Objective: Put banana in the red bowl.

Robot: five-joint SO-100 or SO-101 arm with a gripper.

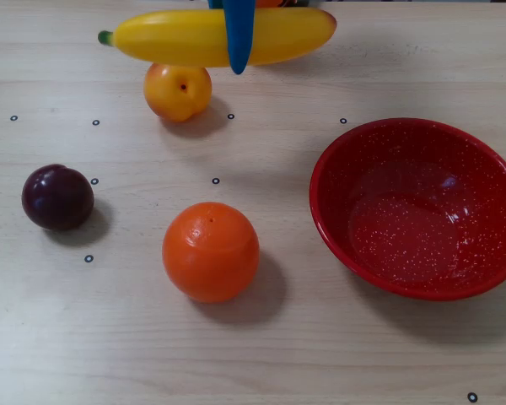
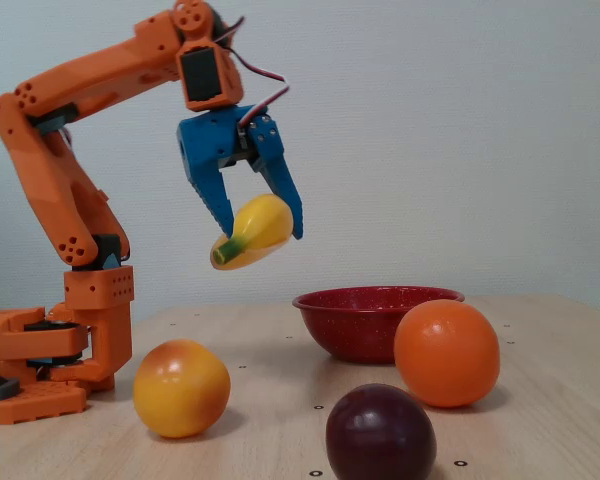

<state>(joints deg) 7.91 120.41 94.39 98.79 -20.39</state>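
Wood table [image 1: 337, 354]: your gripper [image 2: 262, 228] clamps banana [image 2: 252, 230] high in air, left of bowl [image 2: 365, 322] in fixed view.

Orange arm raised high, blue tool [image 2: 259, 232] clamped, fingers pointing down

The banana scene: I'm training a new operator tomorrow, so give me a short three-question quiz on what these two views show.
1. True or false: the banana is held clear of the table between the gripper fingers.
2. In the overhead view, which fruit lies nearest the red bowl? A) plum B) orange C) peach
3. Fill in: the red bowl holds ____ fruit.

Key: 1 true. 2 B. 3 no; its inside is bare in the overhead view.
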